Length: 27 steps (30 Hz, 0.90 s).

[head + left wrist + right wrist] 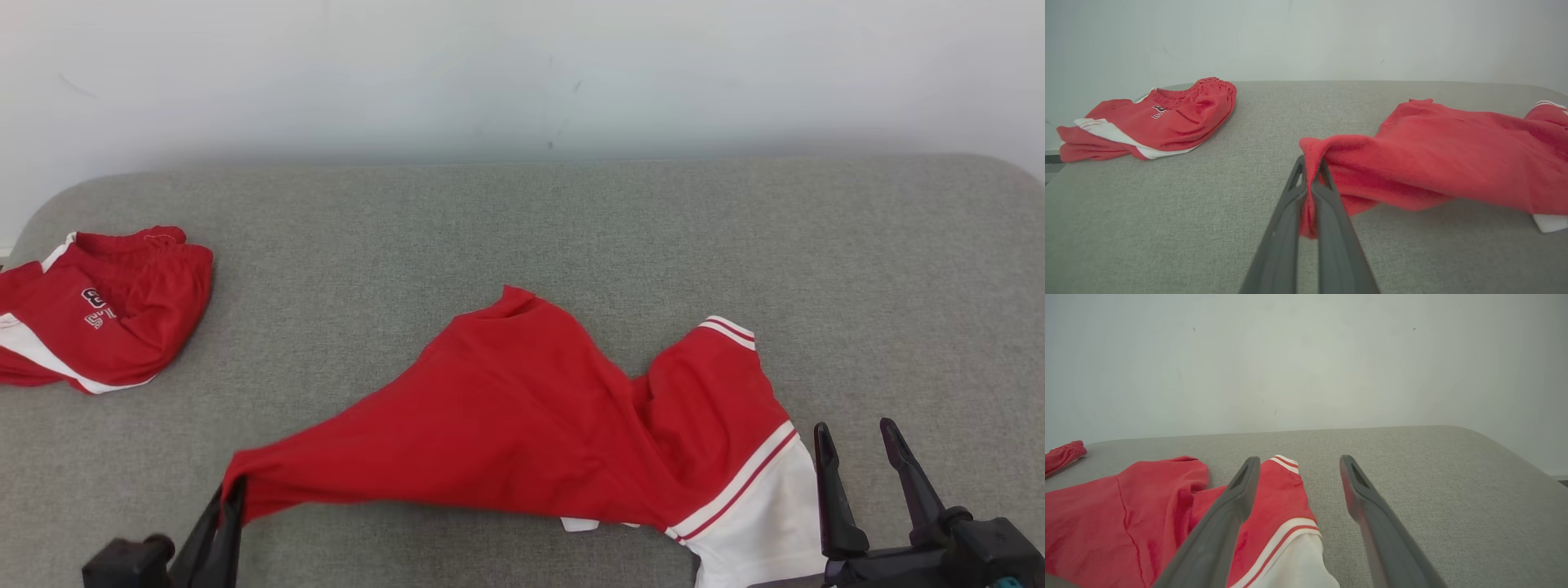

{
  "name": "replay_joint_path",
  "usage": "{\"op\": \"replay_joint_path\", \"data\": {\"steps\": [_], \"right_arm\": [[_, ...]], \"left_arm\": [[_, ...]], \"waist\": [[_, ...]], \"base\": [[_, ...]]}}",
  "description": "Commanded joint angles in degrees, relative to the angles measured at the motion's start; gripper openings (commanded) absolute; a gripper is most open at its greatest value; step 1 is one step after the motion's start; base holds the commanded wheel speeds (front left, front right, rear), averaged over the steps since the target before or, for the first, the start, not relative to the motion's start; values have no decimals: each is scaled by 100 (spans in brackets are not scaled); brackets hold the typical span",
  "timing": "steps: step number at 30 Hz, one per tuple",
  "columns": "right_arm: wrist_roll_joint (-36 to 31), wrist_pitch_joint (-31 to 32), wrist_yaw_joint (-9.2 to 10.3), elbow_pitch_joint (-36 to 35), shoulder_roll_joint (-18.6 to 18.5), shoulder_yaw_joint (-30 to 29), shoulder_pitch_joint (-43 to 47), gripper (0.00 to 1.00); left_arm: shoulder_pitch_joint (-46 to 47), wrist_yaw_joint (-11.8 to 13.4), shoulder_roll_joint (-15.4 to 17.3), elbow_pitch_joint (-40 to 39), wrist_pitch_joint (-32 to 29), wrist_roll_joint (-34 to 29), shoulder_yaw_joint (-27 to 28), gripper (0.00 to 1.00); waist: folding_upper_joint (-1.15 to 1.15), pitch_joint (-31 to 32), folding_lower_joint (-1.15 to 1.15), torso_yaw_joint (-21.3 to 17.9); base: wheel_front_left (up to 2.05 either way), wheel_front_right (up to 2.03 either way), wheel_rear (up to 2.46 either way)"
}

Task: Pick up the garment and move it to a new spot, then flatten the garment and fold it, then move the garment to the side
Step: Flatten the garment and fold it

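The garment (539, 416) is red with white panels and stripes, lying crumpled across the middle of the grey padded table (571, 237). My left gripper (233, 488) is shut on its left corner at the lower left; the left wrist view shows the fingers (1294, 200) pinching a fold of the red garment (1437, 159), lifted slightly off the surface. My right gripper (856, 431) stands open at the lower right, just beside the garment's white hem. In the right wrist view the right gripper (1297, 463) holds nothing, and the garment (1147, 514) lies under and left of its left finger.
A second red and white garment (102, 310) with dark lettering lies bunched at the table's far left edge; the left wrist view has this second garment (1163, 118) at upper left. A pale wall (522, 73) rises behind the table. Bare grey surface spreads to the right and back.
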<state>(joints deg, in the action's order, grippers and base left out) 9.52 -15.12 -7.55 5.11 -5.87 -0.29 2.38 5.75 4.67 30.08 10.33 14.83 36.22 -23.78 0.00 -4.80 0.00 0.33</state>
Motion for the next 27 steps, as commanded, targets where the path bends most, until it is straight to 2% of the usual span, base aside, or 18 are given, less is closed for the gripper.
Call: {"op": "replay_joint_path", "data": {"steps": [1,2,3,4,8,16,22,23,24,27], "right_arm": [[7,-5,13,15,-33,-16,34,100],[13,-5,13,28,-44,-19,34,100],[14,-5,13,32,-46,-21,34,100],[8,-5,13,38,-45,-23,36,100],[5,-5,13,48,-63,-69,28,100],[-6,-4,13,76,-36,-85,66,100],[39,-5,13,145,-53,-41,124,100],[49,-5,13,160,-62,-33,136,100],[49,-5,13,160,-62,-33,136,100],[85,-5,13,172,-37,-54,216,100]], "left_arm": [[-97,41,-26,19,35,48,34,0],[-166,55,-60,47,37,28,52,27],[-210,73,-104,66,42,21,87,73],[-247,77,-140,89,44,4,108,100],[-259,74,-344,-89,38,-195,381,100],[-484,-10,-784,-596,40,-795,1280,100],[-804,-166,-1192,-824,40,-1317,1868,100],[-908,-256,-1351,-891,40,-1483,2042,100],[-908,-256,-1351,-891,40,-1483,2042,100],[-1129,-428,-1652,-923,40,-1784,2308,100]], "waist": [[0,-10,0,-16],[0,-10,0,-21],[0,-11,0,-24],[0,-9,0,-26],[0,15,0,17],[0,184,0,106],[0,358,0,114],[0,403,0,110],[0,403,0,110],[0,449,0,113]], "base": [[0,0,0],[0,0,0],[0,0,0],[0,0,0],[0,0,0],[0,0,0],[0,0,0],[0,0,0],[0,0,0],[0,0,0]]}}
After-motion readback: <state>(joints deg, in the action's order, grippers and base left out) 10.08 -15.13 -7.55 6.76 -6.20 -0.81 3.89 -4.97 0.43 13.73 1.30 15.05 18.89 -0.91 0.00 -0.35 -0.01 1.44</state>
